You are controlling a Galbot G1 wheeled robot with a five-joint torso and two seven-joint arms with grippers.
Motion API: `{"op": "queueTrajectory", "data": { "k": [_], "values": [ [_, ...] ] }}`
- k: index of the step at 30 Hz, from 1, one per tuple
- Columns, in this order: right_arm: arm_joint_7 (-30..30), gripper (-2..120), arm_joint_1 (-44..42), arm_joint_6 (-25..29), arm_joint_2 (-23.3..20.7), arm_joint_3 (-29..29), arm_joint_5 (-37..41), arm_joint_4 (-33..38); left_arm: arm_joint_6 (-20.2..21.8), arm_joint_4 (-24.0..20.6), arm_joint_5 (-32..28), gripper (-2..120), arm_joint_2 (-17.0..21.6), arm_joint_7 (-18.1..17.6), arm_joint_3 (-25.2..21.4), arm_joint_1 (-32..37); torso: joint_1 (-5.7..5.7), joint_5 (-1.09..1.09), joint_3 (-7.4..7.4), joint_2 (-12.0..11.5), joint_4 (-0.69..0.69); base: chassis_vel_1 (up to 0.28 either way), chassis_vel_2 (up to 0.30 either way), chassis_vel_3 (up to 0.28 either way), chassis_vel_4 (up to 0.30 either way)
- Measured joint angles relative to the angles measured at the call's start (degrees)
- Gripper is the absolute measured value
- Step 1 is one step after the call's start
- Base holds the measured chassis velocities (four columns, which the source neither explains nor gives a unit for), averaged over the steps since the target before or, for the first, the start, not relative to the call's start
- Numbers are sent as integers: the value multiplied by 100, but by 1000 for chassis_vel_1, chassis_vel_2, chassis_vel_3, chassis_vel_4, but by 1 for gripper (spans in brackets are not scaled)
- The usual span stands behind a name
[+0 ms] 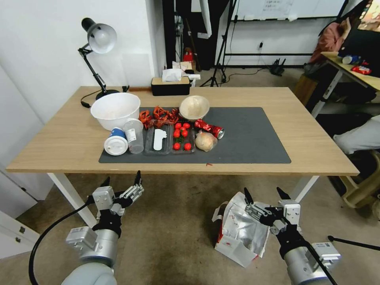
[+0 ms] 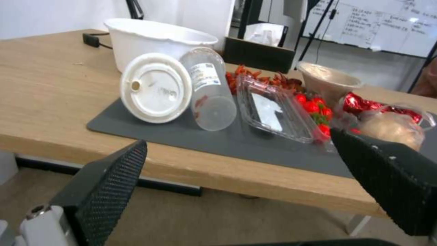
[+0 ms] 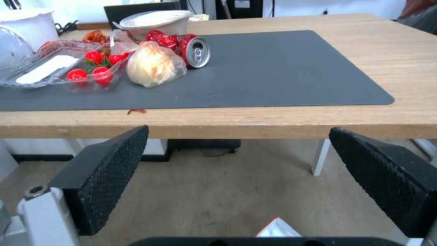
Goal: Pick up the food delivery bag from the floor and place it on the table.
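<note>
Food delivery bag point(image 1: 241, 231) on floor point(image 1: 170, 233), just below right gripper point(image 1: 266, 194). Right gripper wide open, empty, clearly nearer. Left gripper point(image 1: 122, 183) open, empty, well apart from bag.

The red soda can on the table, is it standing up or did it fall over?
It fell over. The red can lies on its side on the dark mat, silver top facing the table's front edge, beside the bagged bun.

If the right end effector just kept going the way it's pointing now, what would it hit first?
Probably the front edge of the table: the open right end effector faces it across a clear gap, above the food delivery bag on the floor. Depth is hard to judge; it might pass just under.
</note>
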Motion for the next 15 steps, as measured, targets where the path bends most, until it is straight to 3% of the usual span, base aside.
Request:
{"op": "queueTrajectory", "data": {
  "k": [15],
  "values": [
    [-27, 100, -34, -15, -5, 18, 99, 105, 25, -81, -44, 100, 10, 49, -15, 79, -209, 0, -264, -474, 0, 0, 0, 0, 0]
  ]
}}
